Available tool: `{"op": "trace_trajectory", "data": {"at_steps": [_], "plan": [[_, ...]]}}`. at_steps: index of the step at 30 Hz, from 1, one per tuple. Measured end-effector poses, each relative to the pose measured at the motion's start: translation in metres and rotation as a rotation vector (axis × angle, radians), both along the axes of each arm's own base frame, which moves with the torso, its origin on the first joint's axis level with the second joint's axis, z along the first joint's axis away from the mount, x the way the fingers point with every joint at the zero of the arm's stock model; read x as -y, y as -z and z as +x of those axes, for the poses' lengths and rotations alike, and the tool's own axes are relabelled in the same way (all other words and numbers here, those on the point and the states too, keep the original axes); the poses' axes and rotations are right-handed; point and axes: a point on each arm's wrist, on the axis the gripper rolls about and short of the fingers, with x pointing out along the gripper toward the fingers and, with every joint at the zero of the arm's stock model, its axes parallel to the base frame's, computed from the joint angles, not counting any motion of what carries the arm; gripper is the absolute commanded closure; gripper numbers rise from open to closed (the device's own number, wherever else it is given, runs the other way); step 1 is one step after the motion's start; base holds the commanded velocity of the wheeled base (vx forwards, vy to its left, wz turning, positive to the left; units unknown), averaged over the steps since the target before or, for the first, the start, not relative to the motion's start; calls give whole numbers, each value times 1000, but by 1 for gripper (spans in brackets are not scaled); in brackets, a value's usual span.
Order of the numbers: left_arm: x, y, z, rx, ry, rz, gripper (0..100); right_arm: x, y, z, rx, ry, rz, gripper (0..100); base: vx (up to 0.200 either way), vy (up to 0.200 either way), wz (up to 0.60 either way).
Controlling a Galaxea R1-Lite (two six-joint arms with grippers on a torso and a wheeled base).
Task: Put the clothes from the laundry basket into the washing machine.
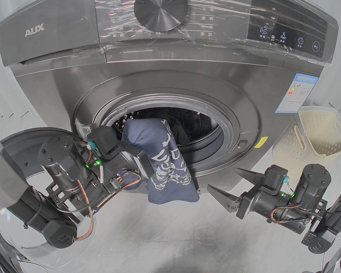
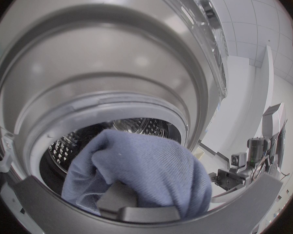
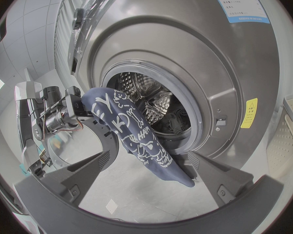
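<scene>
A navy garment with white print hangs over the lower rim of the washing machine's drum opening, its upper part just inside and its tail hanging above the floor in front. My left gripper is shut on the garment's upper end at the left side of the opening, its fingertips wrapped in the cloth. Darker clothes lie inside the drum. My right gripper stands open and holds nothing, low and to the right of the opening, pointing at the garment. The cream laundry basket stands at the right.
The washer's round door is swung open to the left, behind my left arm. The basket leans close against the machine's right side. Bare grey floor lies between the two arms.
</scene>
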Motion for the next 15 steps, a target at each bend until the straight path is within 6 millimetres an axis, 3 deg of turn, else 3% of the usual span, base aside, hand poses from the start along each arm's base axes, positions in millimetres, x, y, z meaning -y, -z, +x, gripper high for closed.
{"op": "trace_trajectory", "data": {"at_steps": [6, 15], "plan": [[12, 10, 16, 22, -14, 35, 100, -1, 0, -2, -2, -6, 0, 0, 0, 0, 0], [37, 36, 61, 37, -46, 42, 100, -4, 1, -7, -10, -24, -2, 0, 0, 0, 0]]}}
